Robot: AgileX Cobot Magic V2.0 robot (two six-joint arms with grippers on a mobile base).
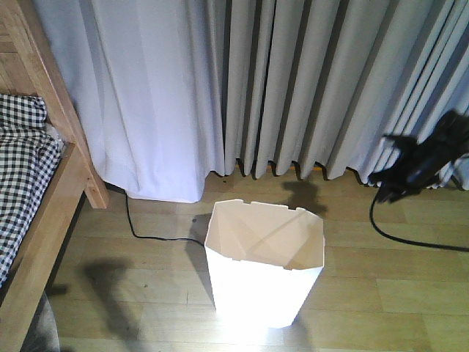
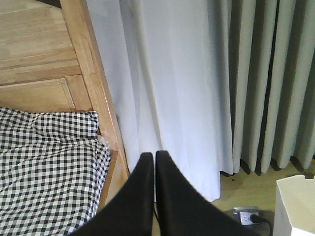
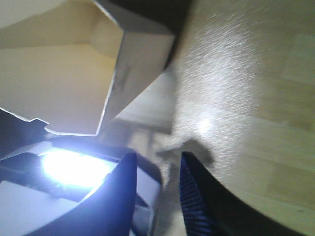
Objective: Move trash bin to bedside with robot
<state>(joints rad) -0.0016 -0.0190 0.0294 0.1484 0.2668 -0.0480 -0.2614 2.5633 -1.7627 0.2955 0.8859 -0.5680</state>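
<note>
The trash bin [image 1: 264,260] stood upright on the wooden floor [image 1: 396,293], roughly centred in front of the base and apart from the bed [image 1: 44,220], which lay off to the left with clear floor between. Not yet at the bedside, by my judgement.

Left hand [image 2: 154,157]: fingers pressed together, pinching nothing, pointed toward the curtain beside the bed post [image 2: 93,83]. Right hand [image 3: 156,169]: fingers spread with a gap between them, nothing in the gap, moving fast, well to the right of the bin. In the front view a black arm [image 1: 421,165] hung at the right, near the curtain, its cable [image 1: 410,238] trailing on the floor.

Risks as I read them:
- The bin looked light and tapers downward; a push or pull high on the rim could tip it instead of sliding it.
- A thin plastic wall might flex and slip out of a pinch.
- A black cord [image 1: 146,233] ran across the floor between bin and bed post; the bin's base could snag on it on the way over.
- The right wrist view was blurred and glare-washed, so judging finger depth against the rim was poor.

Surface: pale wood planks, smooth, strong glare near the bin's base. Room: long grey-white curtain [image 1: 293,81] behind; power socket [image 2: 248,216] block on the floor behind the bin; checked bedding [image 2: 44,167] on the wooden frame.
</note>
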